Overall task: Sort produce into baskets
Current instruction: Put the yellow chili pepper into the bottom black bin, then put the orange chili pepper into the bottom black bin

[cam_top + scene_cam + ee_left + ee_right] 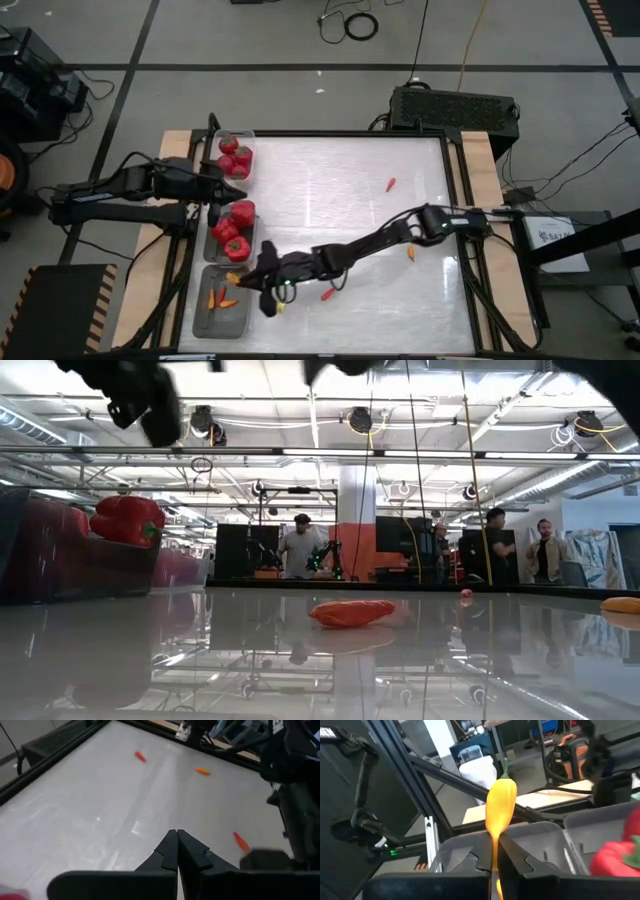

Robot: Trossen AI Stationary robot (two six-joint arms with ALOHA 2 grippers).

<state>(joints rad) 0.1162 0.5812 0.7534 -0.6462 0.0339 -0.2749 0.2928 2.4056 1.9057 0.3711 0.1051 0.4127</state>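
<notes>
Three clear baskets stood in a column along the left edge of the table (pixel 340 190): the far basket (pixel 236 140) held red tomatoes (pixel 236 158), the middle basket (pixel 212 240) held red bell peppers (pixel 234 228) with green stems, and the near basket (pixel 206 318), by the near-left corner, held a few small orange and red chilies (pixel 222 298). The right gripper (pixel 266 285) reached across the table to the inner edge of the near basket, its fingers pinched shut on a yellow-orange chili (pixel 500 805) held upright with its green stem up, above the basket's rim. The left gripper (pixel 232 192) hung over the gap between the far and middle baskets, its fingers pressed together on nothing, as the left wrist view showed. Three chilies lay loose on the table: a red chili (pixel 391 184) toward the far edge right of centre, an orange chili (pixel 411 254) nearer the right edge, and a red-orange chili (pixel 327 294) just beside the right arm toward the near edge. In the low view several people (pixel 297 546) stood in the room beyond the table.
</notes>
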